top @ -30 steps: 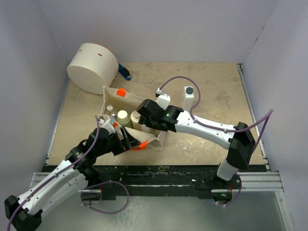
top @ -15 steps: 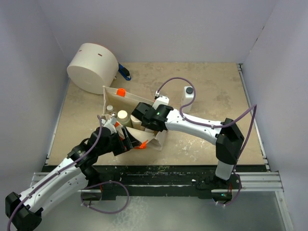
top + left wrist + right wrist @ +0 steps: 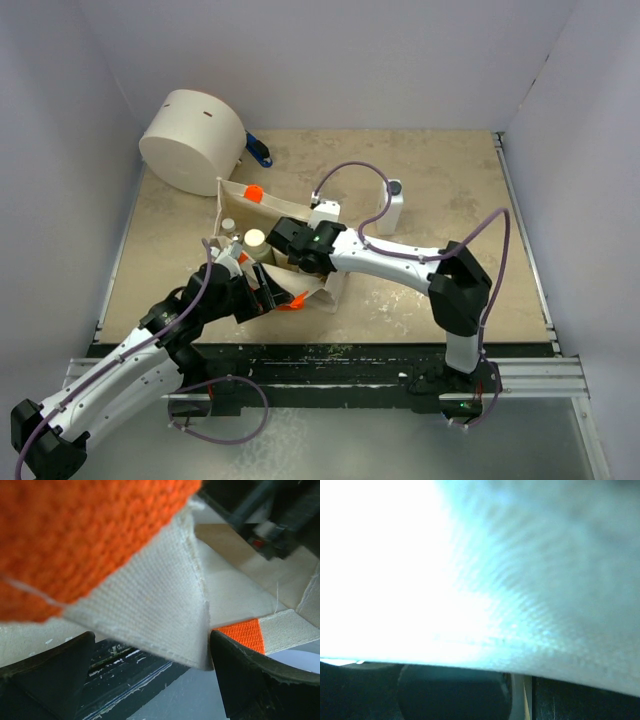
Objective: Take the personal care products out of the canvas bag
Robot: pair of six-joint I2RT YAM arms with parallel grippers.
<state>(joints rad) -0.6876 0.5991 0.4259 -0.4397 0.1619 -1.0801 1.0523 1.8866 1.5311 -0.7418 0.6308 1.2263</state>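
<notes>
We start with the table (image 3: pixel 448 215), and on it the large cream cylinder (image 3: pixel 192 140), lying at the far left with its blue handle (image 3: pixel 258 152) turned toward the bag. It is no part of the job and sits just beyond the bag's far corner, so it crowds that side only.

The canvas bag (image 3: pixel 290 208) stands left of centre, mouth up. The left gripper (image 3: pixel 262 290) is at its near rim beside an orange strap (image 3: pixel 290 300). In the left wrist view a fold of canvas fills the gap between the fingers (image 3: pixel 50 675), which are fully open. We judge this gripper is there to steady the bag and keep the soft mouth open for the other arm.

The right gripper (image 3: pixel 283 247) reaches in over the bag's right wall and is down inside the mouth. Its own camera shows only glaring cloth pressed close, so we cannot tell how its fingers stand or whether they hold anything.

One white square bottle (image 3: pixel 390 208) with a dark cap stands on the table right of the bag, near the right arm's cable. The cream round bottle (image 3: pixel 254 241) and a smaller capped bottle (image 3: pixel 228 227) are upright in the bag's left part, just beside the right gripper. We reckon the slack walls and straps are the main hindrance to lifting them.
</notes>
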